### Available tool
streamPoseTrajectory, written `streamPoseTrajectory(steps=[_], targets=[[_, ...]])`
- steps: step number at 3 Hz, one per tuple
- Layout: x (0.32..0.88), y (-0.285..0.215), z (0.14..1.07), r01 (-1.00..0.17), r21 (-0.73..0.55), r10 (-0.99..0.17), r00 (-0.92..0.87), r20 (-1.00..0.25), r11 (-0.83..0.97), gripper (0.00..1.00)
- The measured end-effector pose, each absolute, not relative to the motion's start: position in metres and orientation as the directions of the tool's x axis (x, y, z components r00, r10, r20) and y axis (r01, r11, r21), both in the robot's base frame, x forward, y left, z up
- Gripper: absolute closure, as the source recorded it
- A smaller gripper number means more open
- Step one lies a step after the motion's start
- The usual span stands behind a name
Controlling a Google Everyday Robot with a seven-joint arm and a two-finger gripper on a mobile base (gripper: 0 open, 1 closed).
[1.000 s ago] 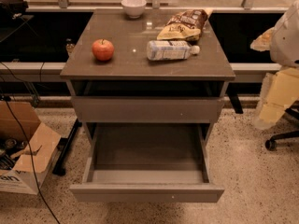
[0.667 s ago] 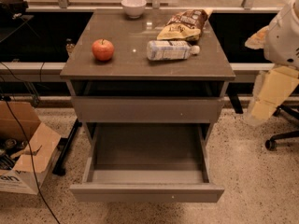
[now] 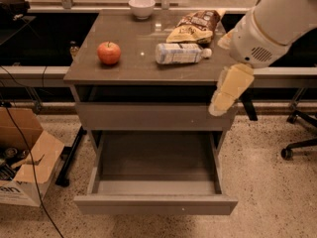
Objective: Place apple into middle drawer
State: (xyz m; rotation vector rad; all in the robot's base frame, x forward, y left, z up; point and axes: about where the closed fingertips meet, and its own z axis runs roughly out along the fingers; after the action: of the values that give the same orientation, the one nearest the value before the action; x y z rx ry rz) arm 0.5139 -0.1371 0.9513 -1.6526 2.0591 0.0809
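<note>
Nearest me, the middle drawer [image 3: 156, 157] is pulled well out from the front of the cabinet [image 3: 148, 115], low down, its grey floor bare and open from above. A cardboard box [image 3: 25, 157] sits on the floor to the cabinet's left. Just off the cabinet's front right corner hangs the gripper [image 3: 222, 100], pointing down beside the top's edge and holding nothing; it is spread wide open. On the cabinet top, the apple [image 3: 109, 52] rests near the left edge, well apart from the gripper. A plastic bottle [image 3: 181, 53] lies on its side between them, a snack bag [image 3: 195, 26] sits behind the bottle, and a white bowl [image 3: 141, 6] stands at the far edge. My worry is the reach across. The arm could catch the bottle and send it rolling into the apple. A glancing touch could also push the round apple off the left edge.
</note>
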Motion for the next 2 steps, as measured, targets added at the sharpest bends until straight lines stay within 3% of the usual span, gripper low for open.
streamPoseTrajectory(steps=[2], targets=[[0.5514,-0.1087,0.9338,-0.93,-0.257,-0.876,-0.117,-0.468,0.262,0.0]])
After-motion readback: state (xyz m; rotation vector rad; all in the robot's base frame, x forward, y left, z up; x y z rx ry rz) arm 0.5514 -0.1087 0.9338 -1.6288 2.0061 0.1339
